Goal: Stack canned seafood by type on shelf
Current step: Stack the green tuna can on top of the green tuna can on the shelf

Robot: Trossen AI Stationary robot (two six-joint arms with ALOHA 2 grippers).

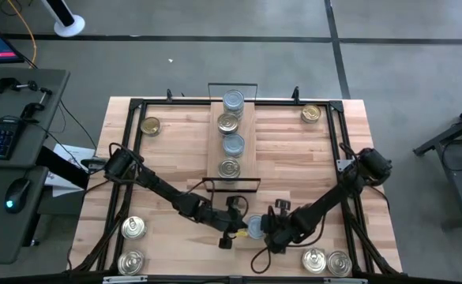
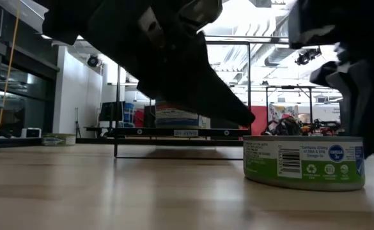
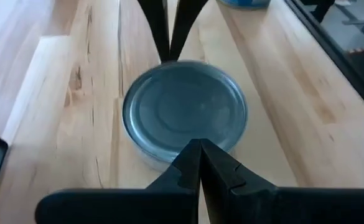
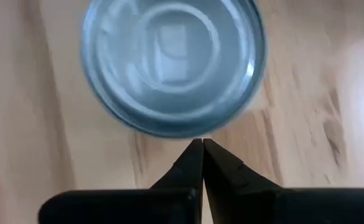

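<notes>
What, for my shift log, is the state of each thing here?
Left gripper: shut, beside the silver-blue tin.
Right gripper: shut, at the tin's other side.
Silver-blue tin: flat on the table, ungripped.
Shelf: carries four tins in a line.
Loose tins: six, unstacked.

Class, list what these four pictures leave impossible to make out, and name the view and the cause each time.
1. Low view: the shelf and its tins are largely hidden by a dark arm overhead.
2. Low view: the finest label print on the near tin is too small to read.
3. High view: the blue-topped tin is partly covered by the left gripper and right gripper.
4. Right wrist view: that tin's lid is blurred and cut off.
</notes>
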